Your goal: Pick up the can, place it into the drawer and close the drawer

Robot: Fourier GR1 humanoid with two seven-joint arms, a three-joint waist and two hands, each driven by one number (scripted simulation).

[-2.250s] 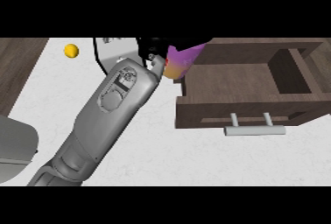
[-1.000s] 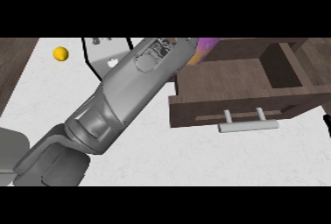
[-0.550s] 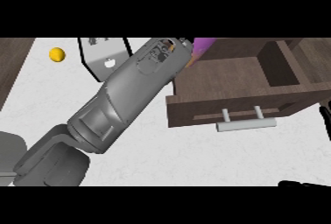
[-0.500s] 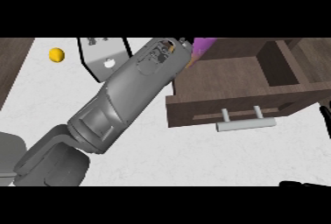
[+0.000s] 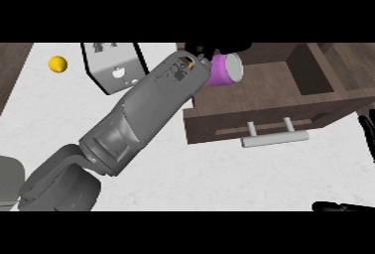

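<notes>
head view: i am looking steeply down at the counter (image 5: 219, 178), with my left forearm (image 5: 139, 119) crossing it toward the drawer (image 5: 212, 129).
left hand (image 5: 205, 48): i have let go of the can (image 5: 222, 72), fingers stretched out above and behind it.
can: it is tilted over the drawer's back left corner, its pale end pointing into the open box; whether it is touching the wood i cannot tell.
right hand (image 5: 367, 136): it is resting at the right edge, relaxed and holding nothing.
done: i am judging the pick-up finished and the carry nearly so.
left: pushing the drawer shut.
edges: the drawer's left wall is sitting just under my wrist, and the back wall is running close behind the can.
room: the box is lying open to the right of the can; nothing is showing between my right hand and the handle (image 5: 275, 138), so a push is looking unobstructed.
bystanders: a yellow ball (image 5: 58, 63) and a grey panel (image 5: 110, 67) are lying well left of the drawer.
</notes>
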